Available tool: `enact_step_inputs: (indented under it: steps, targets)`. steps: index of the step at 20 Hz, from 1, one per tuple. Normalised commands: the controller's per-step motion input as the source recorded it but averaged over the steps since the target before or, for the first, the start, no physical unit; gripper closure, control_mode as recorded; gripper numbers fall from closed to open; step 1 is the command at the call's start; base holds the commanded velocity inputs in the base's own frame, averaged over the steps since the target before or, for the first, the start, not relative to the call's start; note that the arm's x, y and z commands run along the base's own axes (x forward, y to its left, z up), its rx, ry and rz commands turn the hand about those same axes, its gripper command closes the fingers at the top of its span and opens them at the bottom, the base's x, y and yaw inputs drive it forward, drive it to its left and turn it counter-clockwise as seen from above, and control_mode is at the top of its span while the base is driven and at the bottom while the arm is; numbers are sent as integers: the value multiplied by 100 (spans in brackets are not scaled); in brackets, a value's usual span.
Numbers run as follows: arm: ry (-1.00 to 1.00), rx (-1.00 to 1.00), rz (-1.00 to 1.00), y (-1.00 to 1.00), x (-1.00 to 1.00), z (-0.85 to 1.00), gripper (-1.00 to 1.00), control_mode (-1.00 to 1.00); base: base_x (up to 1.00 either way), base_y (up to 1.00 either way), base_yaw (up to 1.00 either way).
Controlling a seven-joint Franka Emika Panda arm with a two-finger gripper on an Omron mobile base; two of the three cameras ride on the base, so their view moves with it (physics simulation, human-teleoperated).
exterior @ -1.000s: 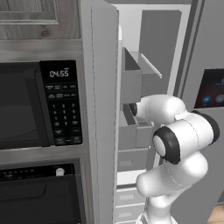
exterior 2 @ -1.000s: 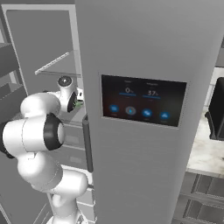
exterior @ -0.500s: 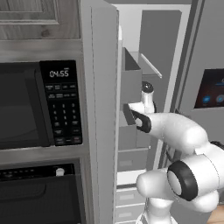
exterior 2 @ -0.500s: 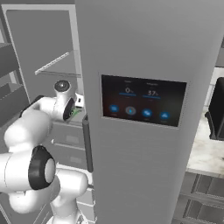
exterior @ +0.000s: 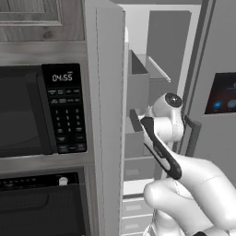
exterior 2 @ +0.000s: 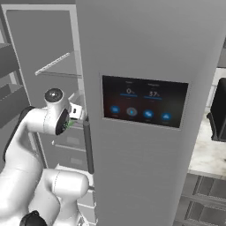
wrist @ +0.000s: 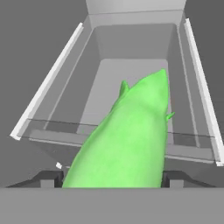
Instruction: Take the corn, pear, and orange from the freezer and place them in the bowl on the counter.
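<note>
While the hand view looks along the end effector [wrist: 113, 180], a long bright-green husked corn [wrist: 131, 135] lies between the two dark finger tips [wrist: 49, 178], its pointed end aimed away from the camera and toward the back wall of a grey bin [wrist: 131, 43]; the tips sit tight against either flank of the corn, so the end effector is closed on it; beyond the corn the bin shows pale rims along both long sides and a bare floor, and whether the corn touches that floor or hangs above it cannot be told. From the right base view a sliver of the same green [exterior 2: 70, 124] shows at the wrist, just beside the edge of the closed right door; the white arm [exterior 2: 39, 128] reaches into the open left compartment of the freezer [exterior 2: 145, 53], whose white interior holds a tilted shelf and drawer fronts below it; the door carries a dark blue-lit dispenser panel [exterior 2: 143, 102] and a long dark vertical handle [exterior 2: 88, 145]. At the far right edge a strip of the marbled surface [exterior 2: 207, 152] carries a dark appliance [exterior 2: 218, 110]. From the left base view the open freezer door [exterior: 108, 115] stands edge-on; left of it a black microwave [exterior: 41, 110] shows 04:55, with a black oven [exterior: 44, 203] below it.
</note>
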Motion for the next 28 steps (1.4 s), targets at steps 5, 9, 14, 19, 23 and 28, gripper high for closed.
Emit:
enact_step_inputs:
  steps: [5, 9, 14, 19, 23, 28]
  targets:
    - [7, -1, 0, -21, -94, 51, 100, -100, 0, 0, 0]
    - [1, -6, 0, 0, -73, 63, 100, -100, 0, 0, 0]
    - [1, -6, 0, -1, -62, 58, 100, -100, 0, 0, 0]
    - [8, -4, -1, -9, -70, 63, 100, -100, 0, 0, 0]
    - [6, 0, -1, -33, -77, 50, 100, -100, 0, 0, 0]
    - [2, 0, -9, -41, -44, 20, 100, -100, 0, 0, 0]
